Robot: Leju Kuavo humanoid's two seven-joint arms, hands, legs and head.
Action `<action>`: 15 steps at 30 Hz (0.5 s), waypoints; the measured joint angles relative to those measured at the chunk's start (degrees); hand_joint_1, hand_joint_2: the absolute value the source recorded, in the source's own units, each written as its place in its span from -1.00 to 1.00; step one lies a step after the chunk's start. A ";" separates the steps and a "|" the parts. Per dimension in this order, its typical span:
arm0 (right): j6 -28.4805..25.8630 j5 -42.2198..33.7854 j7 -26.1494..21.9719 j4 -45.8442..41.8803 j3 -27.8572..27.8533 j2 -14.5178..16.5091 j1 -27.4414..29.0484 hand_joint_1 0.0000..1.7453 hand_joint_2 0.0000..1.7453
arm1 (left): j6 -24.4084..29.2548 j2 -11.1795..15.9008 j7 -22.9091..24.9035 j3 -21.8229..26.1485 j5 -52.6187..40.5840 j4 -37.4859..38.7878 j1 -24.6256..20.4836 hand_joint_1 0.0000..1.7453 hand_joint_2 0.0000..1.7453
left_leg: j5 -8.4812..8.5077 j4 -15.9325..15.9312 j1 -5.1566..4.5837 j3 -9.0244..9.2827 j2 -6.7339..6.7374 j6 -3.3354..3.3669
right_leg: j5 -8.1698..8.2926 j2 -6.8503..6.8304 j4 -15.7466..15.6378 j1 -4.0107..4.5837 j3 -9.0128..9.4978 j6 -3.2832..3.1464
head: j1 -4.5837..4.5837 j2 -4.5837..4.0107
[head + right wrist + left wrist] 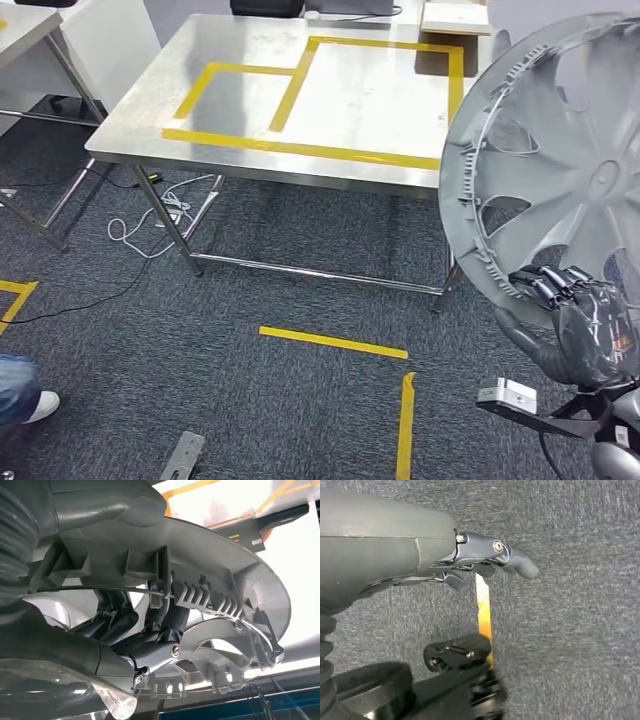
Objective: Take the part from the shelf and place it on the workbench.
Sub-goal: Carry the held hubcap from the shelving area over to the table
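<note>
The part is a large grey plastic wheel cover (551, 160) with spokes and a ribbed rim. It stands upright at the right edge of the head view, held up off the floor. My right hand (581, 310) grips its lower rim, dark fingers hooked over the edge. Seen from the right wrist, those fingers (151, 640) curl around the cover's ribbed inner rim (211, 600). The steel workbench (249, 150) with yellow tape rectangles stands ahead, left of the cover. My left hand (486, 562) hangs over the grey carpet, holding nothing, its fingers nearly straight.
Yellow tape strips (332, 343) mark the dark carpet in front of the bench. Cables (151, 215) lie under its left legs. A person's shoe (34, 405) shows at the left edge. Another table (23, 30) stands at the far left.
</note>
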 joint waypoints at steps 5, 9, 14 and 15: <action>0.02 0.01 -0.02 0.02 0.13 0.00 0.03 1.00 1.00 | -0.10 0.00 0.00 0.05 -0.29 0.03 0.17 -1.00 1.00 | 5.33 -4.02 0.38 0.72 0.01 0.23 | -0.76 0.12 -0.03 -0.01 1.02 0.19 | 0.01 0.00; 0.02 0.04 -0.09 0.00 0.13 0.00 -0.02 1.00 1.00 | -0.15 0.04 0.02 0.24 -0.32 0.10 0.07 -1.00 1.00 | 6.76 -11.48 -0.17 3.71 0.11 1.15 | -1.25 0.17 -0.26 0.17 1.10 1.44 | 0.05 0.00; 0.14 0.02 -0.06 0.02 0.14 -0.02 -0.21 1.00 1.00 | -0.29 -0.01 -0.02 0.56 -0.42 0.10 0.03 -1.00 1.00 | 6.64 -13.00 0.05 5.13 0.05 2.68 | -4.71 0.07 6.26 0.03 -2.38 2.52 | 0.52 0.00; 0.15 0.04 -0.08 0.02 0.15 -0.02 -0.27 1.00 1.00 | -0.31 -0.03 -0.02 0.59 -0.47 0.10 0.02 -1.00 1.00 | 6.44 -13.00 -0.05 5.31 0.05 2.92 | -6.12 0.10 10.31 0.06 -4.76 2.57 | 0.58 0.00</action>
